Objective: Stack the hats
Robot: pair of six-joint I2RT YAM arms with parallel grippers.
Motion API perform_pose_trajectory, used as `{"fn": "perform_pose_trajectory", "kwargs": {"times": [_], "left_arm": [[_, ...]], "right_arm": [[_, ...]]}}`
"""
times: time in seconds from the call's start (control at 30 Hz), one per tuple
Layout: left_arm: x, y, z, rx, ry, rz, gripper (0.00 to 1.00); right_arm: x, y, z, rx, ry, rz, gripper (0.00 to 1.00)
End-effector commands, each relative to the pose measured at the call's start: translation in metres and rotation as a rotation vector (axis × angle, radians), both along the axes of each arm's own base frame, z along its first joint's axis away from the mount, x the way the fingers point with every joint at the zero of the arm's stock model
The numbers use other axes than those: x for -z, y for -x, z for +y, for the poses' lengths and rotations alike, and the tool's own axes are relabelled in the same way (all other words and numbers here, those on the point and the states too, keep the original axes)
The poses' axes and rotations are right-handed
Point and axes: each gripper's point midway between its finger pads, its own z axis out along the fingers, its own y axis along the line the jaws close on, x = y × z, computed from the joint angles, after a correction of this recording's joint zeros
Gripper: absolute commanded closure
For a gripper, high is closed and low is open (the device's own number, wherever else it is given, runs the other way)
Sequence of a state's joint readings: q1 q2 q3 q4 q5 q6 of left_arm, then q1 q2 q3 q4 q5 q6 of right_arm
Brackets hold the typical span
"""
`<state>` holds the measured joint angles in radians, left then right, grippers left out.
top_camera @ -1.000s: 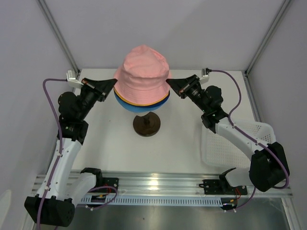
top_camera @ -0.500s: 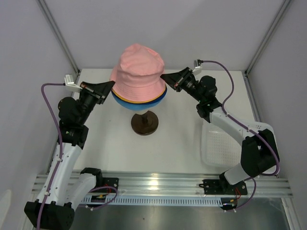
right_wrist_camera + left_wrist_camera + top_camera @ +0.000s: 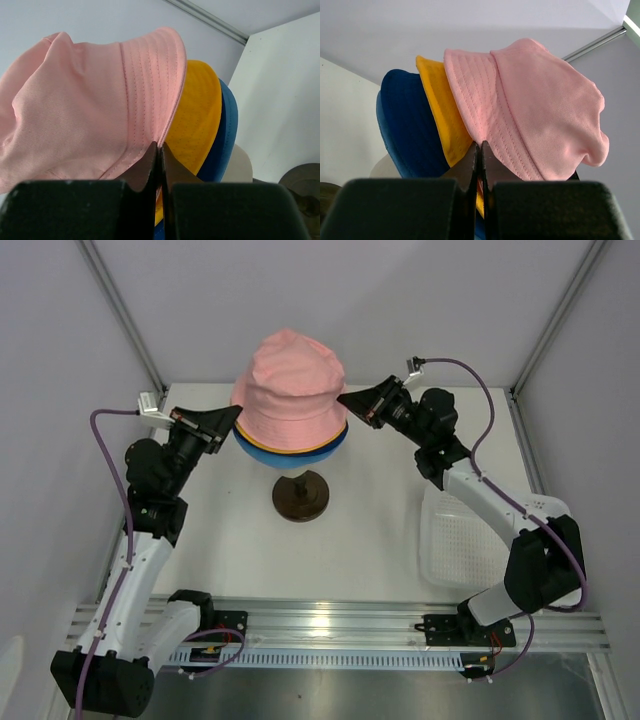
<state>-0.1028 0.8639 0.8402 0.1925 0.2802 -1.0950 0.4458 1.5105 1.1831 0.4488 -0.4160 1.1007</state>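
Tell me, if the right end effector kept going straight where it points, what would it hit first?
The pink hat. The right end effector has its shut tips at that hat's brim and aims inward; going on, it would probably push into the hat's side first.

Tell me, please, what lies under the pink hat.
Brims of a yellow hat, a navy hat and a light blue hat show under the pink hat, with a cream mannequin head beneath. Their crowns are covered.
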Motion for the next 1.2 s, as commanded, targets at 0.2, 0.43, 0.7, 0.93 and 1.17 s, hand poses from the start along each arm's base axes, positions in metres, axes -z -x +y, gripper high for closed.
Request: {"fn": "perform_pose_trajectory", "kwargs": {"times": [0.2, 0.43, 0.7, 0.93, 1.17], "left_arm": [[0.017, -0.023, -0.007, 0.032, -0.061, 0.065, 0.99], [0.002, -0.019, -0.004, 0.010, -0.115, 0.021, 0.98], [-0.005, -0.027, -0.011, 0.062, -0.291, -0.007, 0.95], [-0.002, -0.047, -0.020, 0.120, -0.356, 0.006, 0.95], [-0.008, -0.077, -0.027, 0.160, -0.412, 0.029, 0.95]], "right_arm": [[0.016, 0.015, -0.032, 0.090, 0.180, -0.027, 0.85], [0.014, 0.017, -0.080, 0.161, 0.187, -0.021, 0.58], [-0.007, 0.016, -0.131, 0.272, 0.111, -0.088, 0.40], [-0.041, 0.007, -0.112, 0.218, 0.012, -0.198, 0.37], [-0.050, -0.008, -0.082, 0.147, -0.043, -0.244, 0.33]]}}
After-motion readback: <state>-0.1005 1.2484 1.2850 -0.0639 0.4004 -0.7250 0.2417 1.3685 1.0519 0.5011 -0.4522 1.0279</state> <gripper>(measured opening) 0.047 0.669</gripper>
